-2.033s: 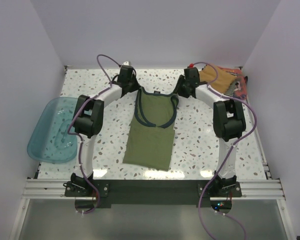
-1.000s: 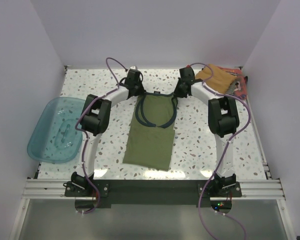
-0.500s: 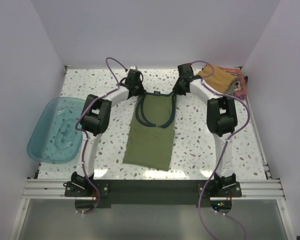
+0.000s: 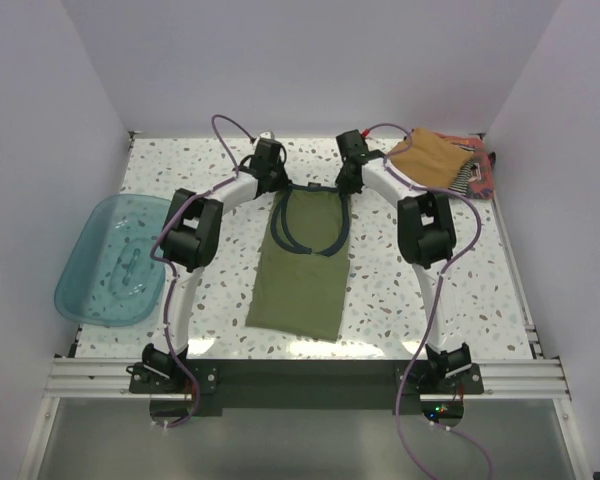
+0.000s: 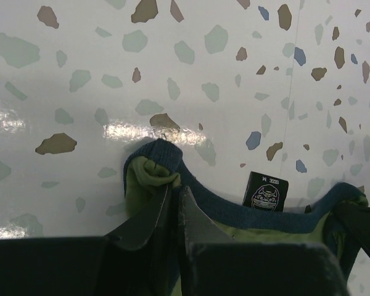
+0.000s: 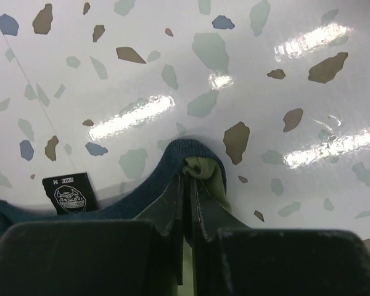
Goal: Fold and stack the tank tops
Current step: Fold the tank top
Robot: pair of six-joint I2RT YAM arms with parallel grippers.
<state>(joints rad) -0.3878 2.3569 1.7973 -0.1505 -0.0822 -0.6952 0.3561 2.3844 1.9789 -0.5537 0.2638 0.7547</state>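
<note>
The olive green tank top [image 4: 304,272] lies lengthwise on the table's middle, its blue-trimmed straps at the far end. My left gripper [image 4: 277,186] is shut on its left shoulder strap [image 5: 153,169]. My right gripper [image 4: 346,186] is shut on its right shoulder strap [image 6: 200,165]. A black neck label shows in both wrist views [image 5: 266,192] [image 6: 69,192]. A tan-brown tank top [image 4: 432,158] lies on a pile at the far right corner, with a striped one [image 4: 466,176] and a reddish one [image 4: 483,180] under it.
A translucent teal tub [image 4: 112,259] sits at the table's left edge, partly over it. White walls close the table on three sides. Speckled tabletop [image 4: 400,290] shows on both sides of the green top.
My right gripper has slid left along the far edge, drawing the right strap inward. My left gripper moved in with the left strap earlier and has held still since.
</note>
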